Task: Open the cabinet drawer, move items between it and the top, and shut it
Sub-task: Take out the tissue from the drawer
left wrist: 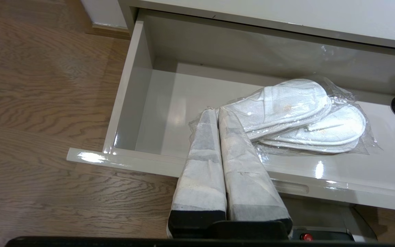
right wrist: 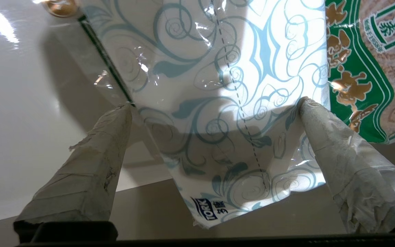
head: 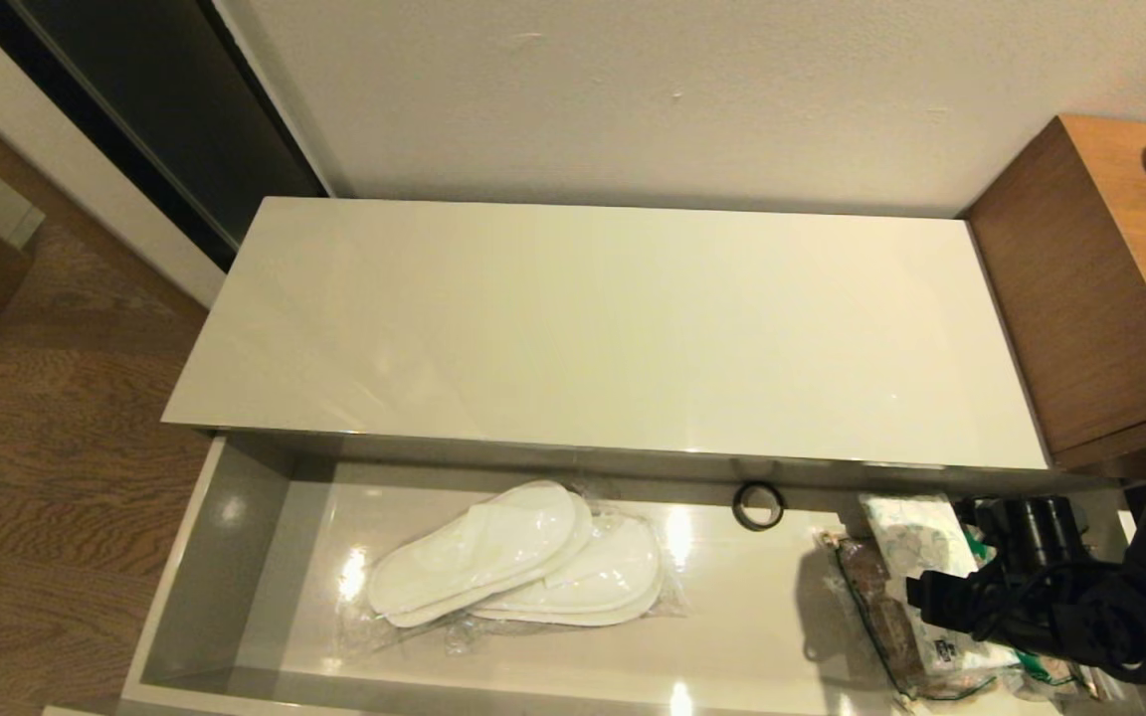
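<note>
- The cabinet drawer (head: pixel 265 557) stands pulled fully out below the top (head: pixel 613 328), so the opening step looks done and the moving of items is in hand.
- The top is bare in the head view; judging from this, nothing has yet been put up there.
- The right end effector (right wrist: pixel 214 109) hangs low over the drawer at about 4 o'clock in the head view. Its two fingers (right wrist: pixel 98 157) are spread wide, one at each long side of the tissue pack (right wrist: pixel 218 85), and they hold nothing yet.
- The fingers stand astride the pack probably so that they can close across its narrow width; the pack is soft and will give under the squeeze.
- The tissue pack lies at the right end of the drawer, partly on the snack bag (right wrist: pixel 362 68). The bag touches it along one side, so a finger could catch the bag's film as well.
- The slippers (head: pixel 523 557) in their clear wrap lie flat on the drawer floor at about 6 o'clock, well apart from the pack.
- A small black ring (head: pixel 758 505) rests against the back wall of the drawer, between the slippers and the pack.
- The left end effector (left wrist: pixel 218 111) has its fingers pressed together and empty. It points over the front edge of the drawer toward the slippers, seemingly waiting for its turn.
</note>
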Robot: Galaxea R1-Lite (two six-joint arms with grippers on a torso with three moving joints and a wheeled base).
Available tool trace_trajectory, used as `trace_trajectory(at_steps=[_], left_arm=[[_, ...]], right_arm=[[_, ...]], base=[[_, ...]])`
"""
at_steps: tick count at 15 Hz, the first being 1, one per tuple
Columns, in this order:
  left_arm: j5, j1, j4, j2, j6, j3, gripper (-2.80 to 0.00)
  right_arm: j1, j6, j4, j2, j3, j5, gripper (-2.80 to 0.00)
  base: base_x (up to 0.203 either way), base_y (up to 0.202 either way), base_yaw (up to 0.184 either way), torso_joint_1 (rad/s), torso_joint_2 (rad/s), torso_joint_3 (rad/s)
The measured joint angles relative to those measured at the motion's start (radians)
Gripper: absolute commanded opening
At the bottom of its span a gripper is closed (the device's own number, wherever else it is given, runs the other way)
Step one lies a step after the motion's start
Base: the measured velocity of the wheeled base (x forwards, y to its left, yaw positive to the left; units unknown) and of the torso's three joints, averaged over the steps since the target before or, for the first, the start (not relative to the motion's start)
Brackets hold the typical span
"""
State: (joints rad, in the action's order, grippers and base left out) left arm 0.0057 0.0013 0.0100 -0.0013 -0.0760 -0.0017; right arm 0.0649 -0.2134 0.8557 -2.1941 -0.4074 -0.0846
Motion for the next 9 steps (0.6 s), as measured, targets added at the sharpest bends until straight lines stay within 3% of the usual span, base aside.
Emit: trace_trajectory(at_steps=[9], left_arm=[[0.000,0.000,0.000,0.000,0.000,0.000,-2.80]], right_arm=[[0.036,0.009,0.113,-0.084,-0.013,0.001,0.00]], base=[[0.000,0.000,0.000,0.000,0.00,0.000]])
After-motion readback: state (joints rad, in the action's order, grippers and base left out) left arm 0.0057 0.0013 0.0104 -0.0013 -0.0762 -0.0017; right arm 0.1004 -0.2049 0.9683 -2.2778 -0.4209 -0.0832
